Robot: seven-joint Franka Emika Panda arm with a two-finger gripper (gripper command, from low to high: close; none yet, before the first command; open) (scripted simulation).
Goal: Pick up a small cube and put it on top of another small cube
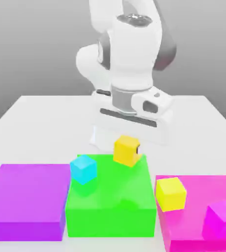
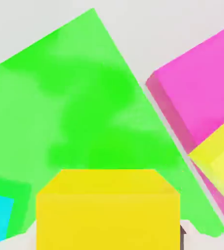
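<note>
Golden-yellow cube [image 1: 126, 150] sits in the pincer [image 1: 129, 152], seemingly above the green block [image 1: 110, 197].

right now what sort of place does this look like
Probably a simulated robot test scene rather than a real room: flat-coloured blocks in purple, green and pink, small bright cubes such as the cyan one, and a white robot arm against a plain grey backdrop.
</note>
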